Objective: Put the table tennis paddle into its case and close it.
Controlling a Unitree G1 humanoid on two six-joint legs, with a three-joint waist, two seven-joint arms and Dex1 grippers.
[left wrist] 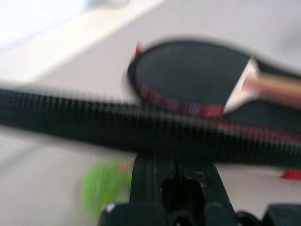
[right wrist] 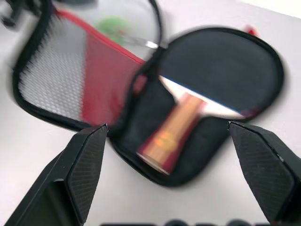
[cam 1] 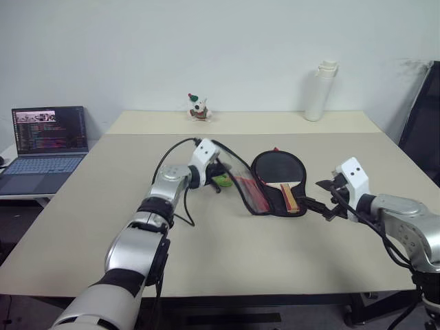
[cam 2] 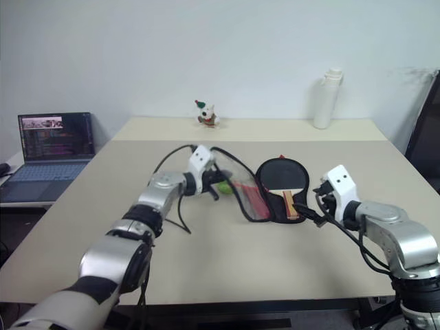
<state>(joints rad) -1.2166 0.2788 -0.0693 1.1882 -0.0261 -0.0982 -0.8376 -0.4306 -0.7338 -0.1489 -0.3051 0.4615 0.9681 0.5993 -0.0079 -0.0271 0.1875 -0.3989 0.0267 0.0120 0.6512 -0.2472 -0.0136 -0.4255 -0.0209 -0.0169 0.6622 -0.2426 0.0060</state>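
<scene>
Black fingers of the left gripper (cam 1: 221,170) are pinching shut on the rim of the case's (cam 1: 271,199) open flap, holding that mesh-and-red flap lifted and tilted above the bench (cam 1: 227,254). In the left wrist view the flap's black edge (left wrist: 141,129) is running across just past the closed fingers (left wrist: 174,188), with the paddle beyond it.

Fingers of the right gripper (cam 1: 322,196) are standing wide apart and gripping nothing; they are hanging just beside the narrow end of the case, pointing toward it. In the right wrist view the two spread fingers (right wrist: 87,162) are framing the case, with bare bench between them and it.

The table tennis paddle (cam 1: 278,170) is lying flat inside the lower half of the case, its round black face toward the far side of the bench and its pale-wood handle (right wrist: 169,134) pointing toward the right gripper. The case is lying open near the middle of the bench, unzipped.

A small green ball (cam 1: 222,181) is sitting on the bench just beside the left gripper, behind the lifted flap. Farther back, a small toy figure (cam 1: 199,108) and a white bottle (cam 1: 320,91) are standing near the far edge. A laptop (cam 1: 45,148) is sitting open on a separate surface off to the left.
</scene>
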